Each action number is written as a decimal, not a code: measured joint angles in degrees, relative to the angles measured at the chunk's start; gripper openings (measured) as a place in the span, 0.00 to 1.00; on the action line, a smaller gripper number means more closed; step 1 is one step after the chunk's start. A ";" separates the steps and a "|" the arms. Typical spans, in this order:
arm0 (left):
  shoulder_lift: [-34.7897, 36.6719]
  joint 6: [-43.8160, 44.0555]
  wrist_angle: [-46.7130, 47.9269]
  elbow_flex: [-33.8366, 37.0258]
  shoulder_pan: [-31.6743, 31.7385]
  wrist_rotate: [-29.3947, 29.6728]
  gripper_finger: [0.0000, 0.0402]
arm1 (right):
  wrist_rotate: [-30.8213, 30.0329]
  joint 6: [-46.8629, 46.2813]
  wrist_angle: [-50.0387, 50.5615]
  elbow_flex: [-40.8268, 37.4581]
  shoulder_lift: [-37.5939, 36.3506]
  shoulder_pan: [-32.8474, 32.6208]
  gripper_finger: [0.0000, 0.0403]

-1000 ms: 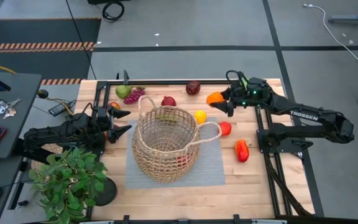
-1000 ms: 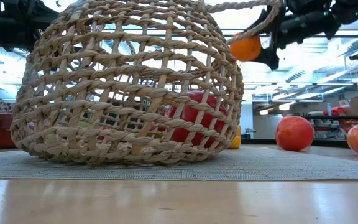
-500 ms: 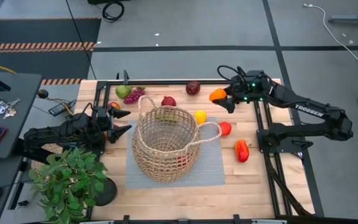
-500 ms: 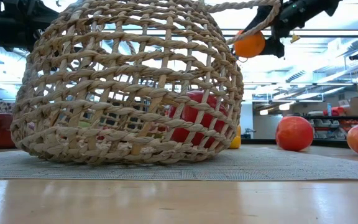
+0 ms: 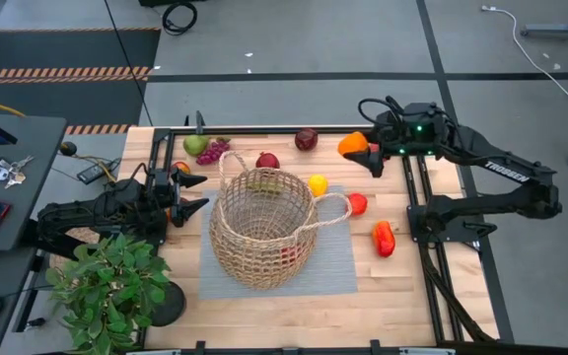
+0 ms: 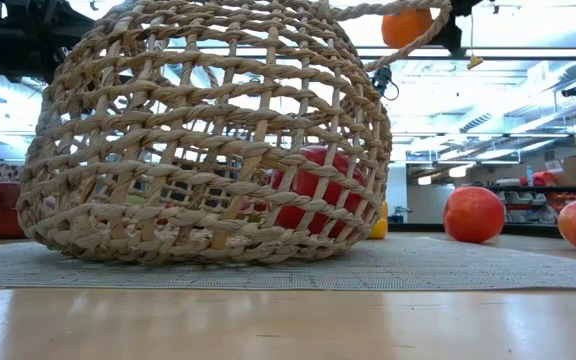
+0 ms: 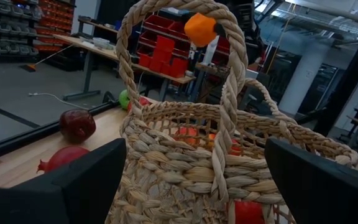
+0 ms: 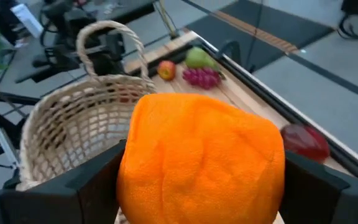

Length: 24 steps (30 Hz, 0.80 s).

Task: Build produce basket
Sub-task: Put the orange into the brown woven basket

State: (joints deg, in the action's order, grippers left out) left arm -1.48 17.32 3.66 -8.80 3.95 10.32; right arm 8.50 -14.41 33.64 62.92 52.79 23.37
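Right gripper (image 5: 366, 151) clamping orange (image 5: 352, 144), hanging above worktop's far right corner. Left gripper (image 5: 187, 193) sitting by left edge, fingers spread, holding nothing. Basket (image 5: 261, 229) standing mid-worktop on grey mat (image 5: 335, 266), red fruit (image 6: 313, 186) lying inside (maybe more). Most produce waiting outside: grapes (image 5: 213, 151), pear (image 5: 195, 145), others. Task looking early.

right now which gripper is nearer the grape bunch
Left. The left gripper waits beside the basket, just below the grape bunch in the high view. The right gripper, holding the orange, is across the table.
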 joint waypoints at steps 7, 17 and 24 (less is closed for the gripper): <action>0.00 0.00 0.00 0.00 0.02 -0.02 0.97 | 0.68 -0.94 -0.79 0.00 2.09 -4.91 0.85; 0.00 -0.02 0.00 0.00 0.02 -0.02 0.97 | -13.99 2.25 -11.73 -1.36 8.60 -20.24 0.85; 0.00 -0.01 0.00 -0.01 0.01 -0.01 0.97 | -13.22 9.26 -15.55 -1.36 8.23 -21.87 0.85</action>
State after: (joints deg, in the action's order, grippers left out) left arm -1.48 17.31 3.66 -8.81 3.96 10.31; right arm -4.72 -5.15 18.09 61.56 61.03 1.50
